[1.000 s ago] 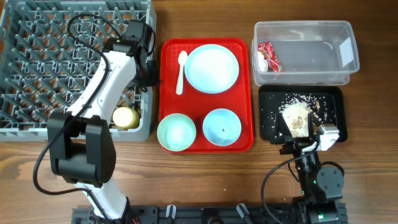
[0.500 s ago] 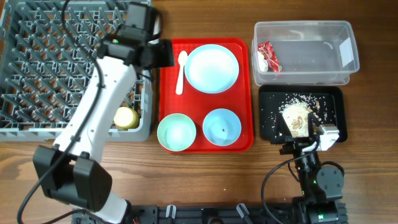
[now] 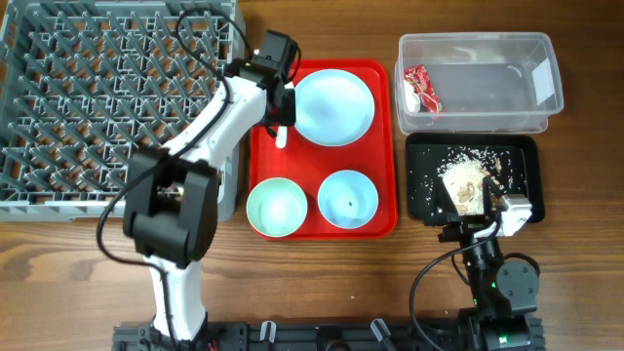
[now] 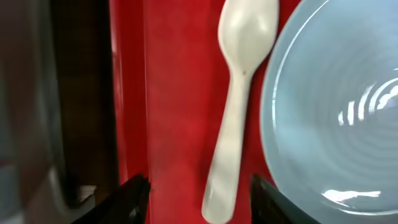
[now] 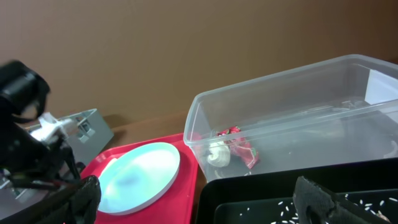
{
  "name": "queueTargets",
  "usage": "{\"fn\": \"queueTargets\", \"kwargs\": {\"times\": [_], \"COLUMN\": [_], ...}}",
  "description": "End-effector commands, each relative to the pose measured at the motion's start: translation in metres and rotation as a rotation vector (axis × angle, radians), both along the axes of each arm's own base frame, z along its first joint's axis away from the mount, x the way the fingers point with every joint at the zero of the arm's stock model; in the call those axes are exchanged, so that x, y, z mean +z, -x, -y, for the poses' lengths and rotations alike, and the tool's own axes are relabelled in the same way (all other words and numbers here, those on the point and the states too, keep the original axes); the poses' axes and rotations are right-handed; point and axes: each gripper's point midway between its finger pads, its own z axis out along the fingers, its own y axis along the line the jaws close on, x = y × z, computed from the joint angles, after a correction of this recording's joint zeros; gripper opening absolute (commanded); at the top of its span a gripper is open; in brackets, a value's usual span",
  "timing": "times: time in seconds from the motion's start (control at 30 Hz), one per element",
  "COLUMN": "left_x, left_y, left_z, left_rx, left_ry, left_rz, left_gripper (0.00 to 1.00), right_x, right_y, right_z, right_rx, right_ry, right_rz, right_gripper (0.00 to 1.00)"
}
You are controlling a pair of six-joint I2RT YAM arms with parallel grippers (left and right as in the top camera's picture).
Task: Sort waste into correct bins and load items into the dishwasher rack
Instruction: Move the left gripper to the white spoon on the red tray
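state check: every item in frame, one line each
spoon, flat on red tray, not gripped
plate, empty, on red tray
green bowl, upright, empty, on red tray
blue bowl, upright, on red tray
wrapper, inside clear tub
food scraps, in black tray
rack, no dish visible; left arm hides part
left pincer, open, straddling spoon handle
right pincer, open, empty

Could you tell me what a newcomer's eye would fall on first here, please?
The bright red tray in the middle stands out, with a pale blue plate on it. The left gripper hangs over the tray, open jaws straddling the white spoon beside the plate.
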Motion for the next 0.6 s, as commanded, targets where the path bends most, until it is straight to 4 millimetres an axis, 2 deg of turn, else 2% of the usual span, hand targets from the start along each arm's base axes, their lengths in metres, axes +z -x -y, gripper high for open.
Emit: {"fn": "queueTargets", "kwargs": {"times": [0.0, 0.57], "left_x": [-0.015, -0.017], "left_y": [-0.002, -0.021], "left_z": [-0.005, 0.005], "left_rx": [0.005, 0.001], "left_ry": [-0.027, 0.011], "left_rz": [-0.015, 0.057], "left_gripper": [0.52, 0.45], "right_x": [0.004, 0.004], "right_y": [0.001, 0.001], "right_z": [0.002, 0.002], "right_rx": [-0.015, -0.015], "right_ry": [-0.009, -0.009], "right_rz": [0.019, 0.019], "right_gripper": [1.0, 1.0]}}
